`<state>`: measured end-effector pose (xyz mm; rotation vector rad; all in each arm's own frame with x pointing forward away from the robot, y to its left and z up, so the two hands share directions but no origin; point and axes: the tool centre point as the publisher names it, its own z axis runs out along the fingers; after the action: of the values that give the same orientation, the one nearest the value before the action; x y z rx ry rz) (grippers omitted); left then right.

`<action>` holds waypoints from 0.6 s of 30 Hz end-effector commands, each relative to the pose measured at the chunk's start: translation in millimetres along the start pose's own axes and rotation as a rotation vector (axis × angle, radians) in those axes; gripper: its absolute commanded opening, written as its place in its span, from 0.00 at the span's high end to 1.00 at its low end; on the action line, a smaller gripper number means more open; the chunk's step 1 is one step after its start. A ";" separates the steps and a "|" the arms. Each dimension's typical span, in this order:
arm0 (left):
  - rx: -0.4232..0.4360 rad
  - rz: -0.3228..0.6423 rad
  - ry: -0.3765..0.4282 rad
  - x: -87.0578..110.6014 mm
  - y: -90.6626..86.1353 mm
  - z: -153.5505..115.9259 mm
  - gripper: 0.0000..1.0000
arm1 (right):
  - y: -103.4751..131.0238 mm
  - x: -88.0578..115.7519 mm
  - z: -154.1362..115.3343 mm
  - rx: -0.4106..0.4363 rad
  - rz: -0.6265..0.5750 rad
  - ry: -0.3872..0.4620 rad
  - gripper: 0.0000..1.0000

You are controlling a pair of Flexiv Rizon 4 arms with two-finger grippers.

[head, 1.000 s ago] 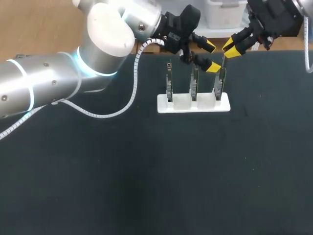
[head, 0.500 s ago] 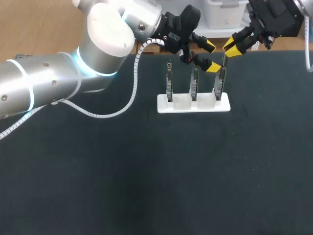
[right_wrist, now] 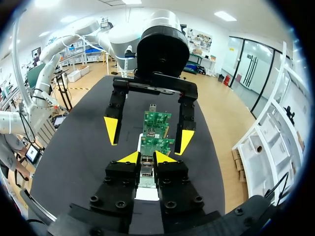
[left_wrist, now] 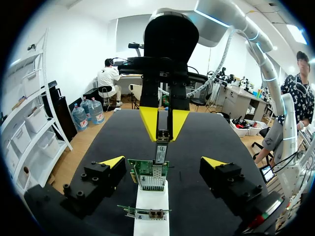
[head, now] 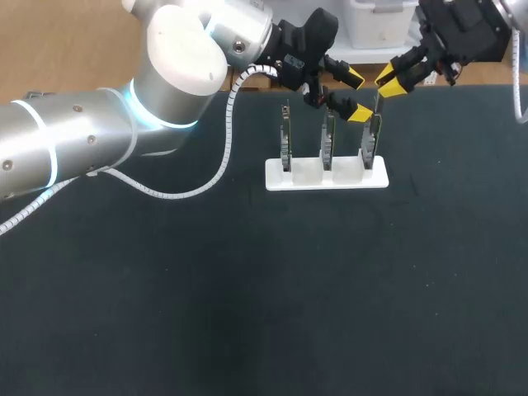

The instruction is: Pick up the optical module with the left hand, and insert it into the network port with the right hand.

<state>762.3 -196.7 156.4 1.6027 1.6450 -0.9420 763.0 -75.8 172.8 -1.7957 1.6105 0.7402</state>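
- The right end effector (head: 388,82) is clamped on the optical module (left_wrist: 161,142), held upright with its long axis pointing down.
- The network port (left_wrist: 156,172) on card 3 (head: 373,136) sits directly below the module, close by.
- The left end effector (head: 356,96) flanks the card, fingers apart and holding nothing.

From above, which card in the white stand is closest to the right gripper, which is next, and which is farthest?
1. The right card, directly below the right gripper.
2. The middle card, at the centre of the white holder.
3. The left card, at the holder's far end.
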 end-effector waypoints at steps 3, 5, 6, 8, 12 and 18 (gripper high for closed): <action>0.003 -0.001 0.004 -0.9 1.7 0.7 0.00 | -1.1 0.1 1.1 -0.002 -0.002 -0.001 1.00; 0.003 -0.001 0.004 -0.9 1.7 0.7 0.00 | -1.2 0.3 1.2 -0.001 -0.003 0.000 1.00; 0.003 -0.001 0.004 -0.9 1.7 0.7 0.00 | -1.5 0.6 1.4 -0.002 -0.002 0.000 1.00; 0.003 -0.001 0.004 -0.9 1.7 0.7 0.00 | -2.2 1.8 1.7 -0.002 -0.002 0.001 1.00; 0.003 -0.001 0.004 -0.9 1.7 0.7 0.00 | -2.3 3.9 1.6 -0.001 0.002 0.005 1.00; 0.003 -0.001 0.004 -0.9 1.7 0.7 0.00 | -2.1 2.9 -1.3 0.006 -0.002 0.005 1.00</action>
<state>762.2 -196.7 156.4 1.6028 1.6450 -0.9420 765.5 -78.0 172.4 -1.7974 1.6146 0.7312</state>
